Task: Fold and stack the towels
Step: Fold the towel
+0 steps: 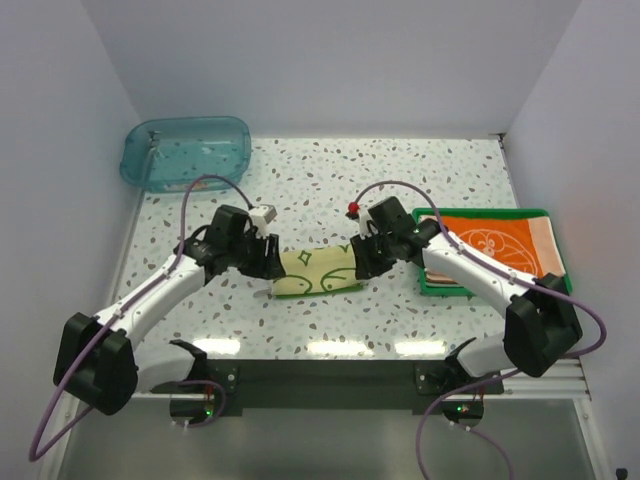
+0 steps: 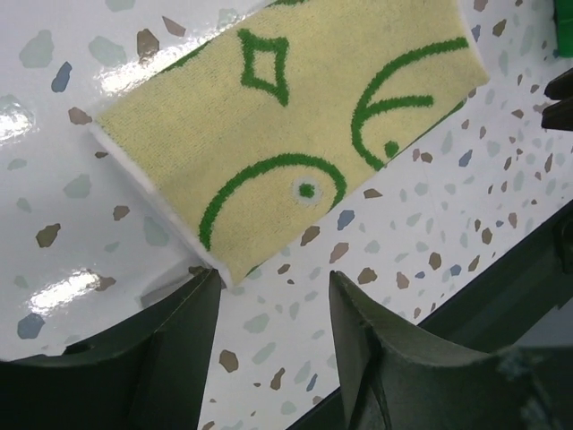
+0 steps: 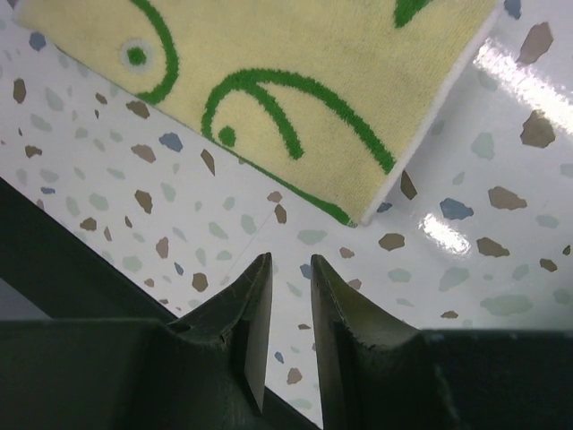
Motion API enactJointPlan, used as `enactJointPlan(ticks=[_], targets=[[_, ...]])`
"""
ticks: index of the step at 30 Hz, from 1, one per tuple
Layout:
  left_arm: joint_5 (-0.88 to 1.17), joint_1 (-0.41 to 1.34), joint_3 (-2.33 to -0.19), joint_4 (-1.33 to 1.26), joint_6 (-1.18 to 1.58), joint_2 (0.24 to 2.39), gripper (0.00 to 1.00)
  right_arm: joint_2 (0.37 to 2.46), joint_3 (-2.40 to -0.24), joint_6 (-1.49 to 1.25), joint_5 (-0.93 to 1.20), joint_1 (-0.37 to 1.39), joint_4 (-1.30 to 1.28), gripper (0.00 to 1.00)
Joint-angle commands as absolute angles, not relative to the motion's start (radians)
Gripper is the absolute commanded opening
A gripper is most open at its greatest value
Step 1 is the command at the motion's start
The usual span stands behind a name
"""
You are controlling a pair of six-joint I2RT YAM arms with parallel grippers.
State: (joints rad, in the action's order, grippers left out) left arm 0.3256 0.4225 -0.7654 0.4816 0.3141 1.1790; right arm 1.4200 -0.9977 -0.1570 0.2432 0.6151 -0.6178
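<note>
A folded towel, pale yellow with green curls, lies flat on the speckled table between the two arms; it also fills the top of the left wrist view and of the right wrist view. My left gripper is open just off the towel's near corner, with only table between its fingers. My right gripper stands slightly open at the towel's other end, a little short of its corner and holding nothing. An orange towel with white print lies folded in a green tray at the right.
A clear blue plastic tub sits at the back left corner. White walls close in the table on three sides. A dark rail runs along the table's near edge.
</note>
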Motion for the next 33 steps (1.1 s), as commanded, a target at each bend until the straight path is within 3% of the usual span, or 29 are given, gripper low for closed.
enactJointPlan(ticks=[1,8,22,28,33], targets=[[0.362,0.446,-0.844,0.459,0.363,1.23,0.54,1.42,-1.046,-0.241,0.203,0.614,-0.539,0.28],[0.306,0.494,-0.856,0.385,0.405,1.373,0.43,1.496,-0.965,-0.336,0.183,0.614,-0.347,0.27],[0.21,0.499,-0.644,0.336,0.528,1.514,0.2,1.54,-0.686,-0.394,0.144,0.614,-0.172,0.27],[0.12,0.482,-0.666,0.379,0.542,1.5,0.17,1.46,-0.695,-0.379,0.146,0.614,-0.224,0.27],[0.063,0.465,-0.744,0.437,0.496,1.482,0.21,1.428,-0.845,-0.338,0.115,0.612,-0.308,0.28]])
